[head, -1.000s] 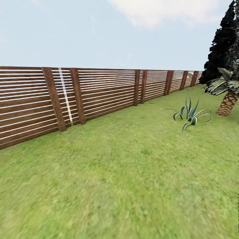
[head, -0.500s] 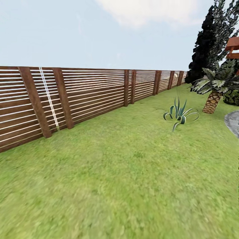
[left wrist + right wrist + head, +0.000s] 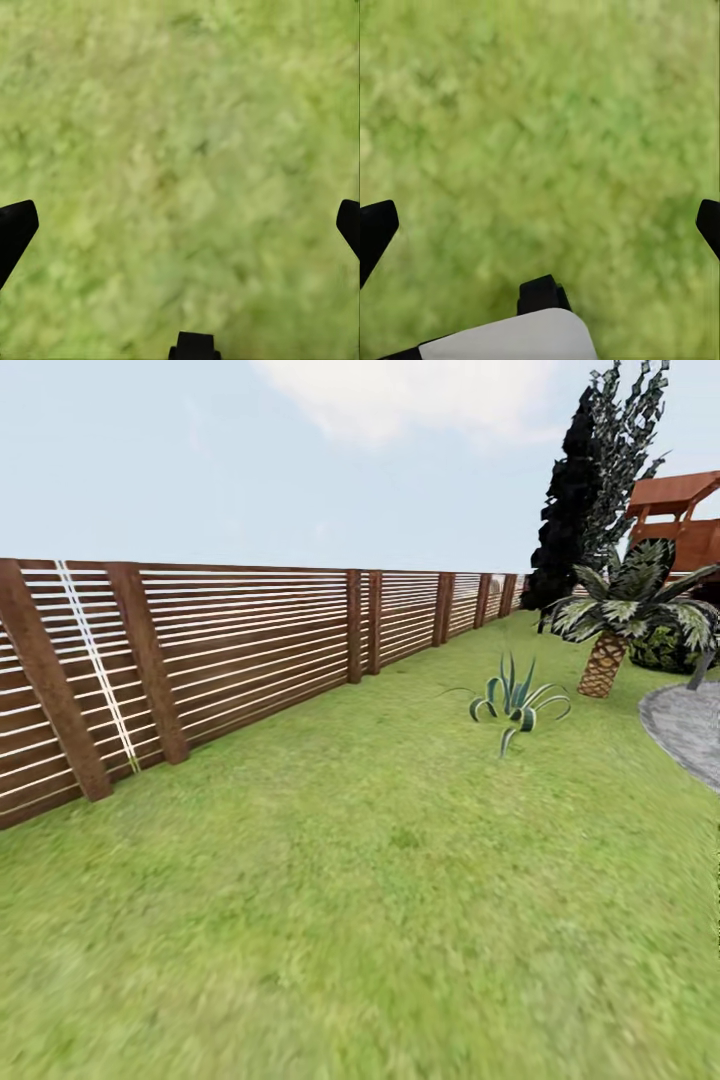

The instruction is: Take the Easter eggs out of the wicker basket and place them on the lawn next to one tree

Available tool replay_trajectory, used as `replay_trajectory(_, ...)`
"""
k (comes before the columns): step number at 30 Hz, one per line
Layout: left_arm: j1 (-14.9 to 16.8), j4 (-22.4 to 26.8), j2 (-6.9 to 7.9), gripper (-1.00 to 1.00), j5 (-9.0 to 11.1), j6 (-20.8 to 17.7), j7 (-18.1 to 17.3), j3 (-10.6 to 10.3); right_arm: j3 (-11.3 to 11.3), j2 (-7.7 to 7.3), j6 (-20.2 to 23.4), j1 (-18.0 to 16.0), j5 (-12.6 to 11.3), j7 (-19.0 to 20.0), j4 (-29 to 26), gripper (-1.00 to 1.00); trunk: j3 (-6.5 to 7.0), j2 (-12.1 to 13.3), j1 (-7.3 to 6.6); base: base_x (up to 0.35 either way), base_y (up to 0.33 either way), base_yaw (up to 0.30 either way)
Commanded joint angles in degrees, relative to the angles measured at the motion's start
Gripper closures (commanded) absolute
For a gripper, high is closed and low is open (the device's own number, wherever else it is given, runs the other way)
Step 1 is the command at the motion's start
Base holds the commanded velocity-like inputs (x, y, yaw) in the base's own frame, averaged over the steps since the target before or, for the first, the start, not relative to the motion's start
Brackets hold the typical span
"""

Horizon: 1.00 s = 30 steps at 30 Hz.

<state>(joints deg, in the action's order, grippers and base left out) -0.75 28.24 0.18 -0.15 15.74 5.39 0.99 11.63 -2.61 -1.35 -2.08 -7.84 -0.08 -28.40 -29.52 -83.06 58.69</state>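
Mostly blurry lawn (image 3: pixel 380 920); both grippers' fingertips (image 3: pixel 15 229) cut off.

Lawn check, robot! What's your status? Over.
Both end effectors open, empty, over the lawn. Fence left, palm ahead right. Nothing blocking.

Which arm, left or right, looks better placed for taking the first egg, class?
Neither yet. The left gripper and right gripper both hang open over bare lawn, with nothing between the fingers. No basket or egg is in sight, so the robot should probably find the basket first.
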Motion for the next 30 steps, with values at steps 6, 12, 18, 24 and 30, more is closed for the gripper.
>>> replay_trajectory(6, 0.0, 0.1, -0.21, -1.00, -0.2, 0.1, 0.1, 0.0, 0.0, 0.00, -0.1, 0.0, -0.6, 0.0, 0.0, -1.00, -0.04, 0.0, 0.04, 0.330, 0.176, -0.167)
replay_trajectory(12, 0.0, 0.1, -0.26, -1.00, -0.2, 0.1, 0.3, 0.0, 0.0, -0.01, 0.0, 0.0, -0.6, 0.0, 0.1, -1.00, -0.04, 0.0, 0.04, 0.329, 0.174, -0.049)
replay_trajectory(18, 0.0, 0.1, -0.26, -1.00, -0.2, 0.1, 0.4, 0.0, 0.0, -0.16, 0.0, 0.0, -0.6, 0.1, 0.2, -1.00, -0.04, 0.0, 0.04, 0.330, 0.147, -0.003)
replay_trajectory(24, 0.0, 0.1, -0.26, -1.00, -0.3, 0.1, 0.4, 0.0, 0.0, 0.02, 0.0, 0.0, -0.6, 0.1, 0.1, -1.00, -0.04, 0.0, 0.04, 0.330, 0.125, 0.000)
replay_trajectory(30, 0.0, 0.1, -0.26, -1.00, -0.3, 0.1, 0.4, -0.1, 0.0, 0.03, -0.1, 0.0, -0.6, 0.1, 0.0, -1.00, -0.04, 0.0, 0.04, 0.330, 0.123, 0.000)
